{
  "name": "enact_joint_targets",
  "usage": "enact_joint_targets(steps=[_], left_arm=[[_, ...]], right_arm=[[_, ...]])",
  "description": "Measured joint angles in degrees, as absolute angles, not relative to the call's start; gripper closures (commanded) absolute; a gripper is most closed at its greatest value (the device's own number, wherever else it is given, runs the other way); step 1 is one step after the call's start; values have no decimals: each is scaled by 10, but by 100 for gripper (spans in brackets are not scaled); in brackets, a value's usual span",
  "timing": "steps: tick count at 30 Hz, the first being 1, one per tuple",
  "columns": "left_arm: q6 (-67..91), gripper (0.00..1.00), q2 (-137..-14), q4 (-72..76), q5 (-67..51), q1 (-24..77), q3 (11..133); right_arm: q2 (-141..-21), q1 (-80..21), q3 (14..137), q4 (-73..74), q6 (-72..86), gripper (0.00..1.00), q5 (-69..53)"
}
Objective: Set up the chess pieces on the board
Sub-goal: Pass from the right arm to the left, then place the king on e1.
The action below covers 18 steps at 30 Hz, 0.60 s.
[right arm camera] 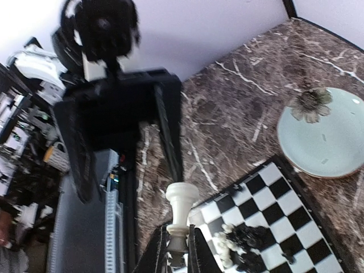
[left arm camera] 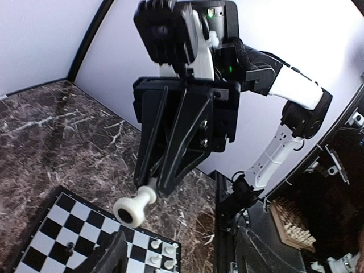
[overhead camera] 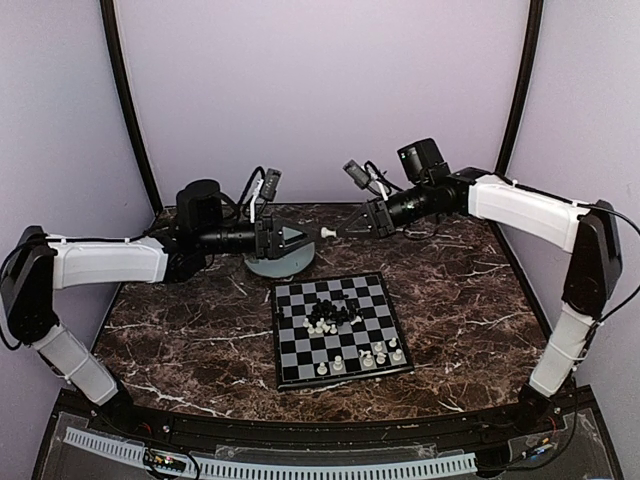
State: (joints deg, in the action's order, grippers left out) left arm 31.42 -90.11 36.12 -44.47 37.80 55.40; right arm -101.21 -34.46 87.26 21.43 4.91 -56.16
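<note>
1. The right gripper (overhead camera: 352, 227) is clamped on one white piece (overhead camera: 328, 232) by its top end, holding it sideways in mid-air beyond the board (overhead camera: 290, 372), apparently having just taken it from the left gripper.
2. The left gripper (overhead camera: 306, 238) faces it with jaws wide, seemingly having just let go of it.
3. The other chess pieces (overhead camera: 335, 315) lie heaped mid-board, and a few standing white pieces (overhead camera: 380, 354) sit near its front-right corner.

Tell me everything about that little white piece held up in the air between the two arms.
The white chess piece is cream and glossy like plastic, with a round base, dark underneath, and a slim stem. It hangs roughly level in the air beyond the far edge of the board. The right arm's fingers pinch its head end, and its base aims at the left arm's fingers, which are open close by. Whether they touch it is unclear.
</note>
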Motion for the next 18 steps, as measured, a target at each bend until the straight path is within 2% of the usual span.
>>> enact_joint_targets(steps=[7, 18], left_arm=[[198, 28, -810, 246, -333, 375, 577], [139, 28, -789, 113, -69, 366, 597]], right_arm=[[-974, -368, 872, 382, -156, 89, -354], [-964, -540, 839, 481, -307, 89, -112]])
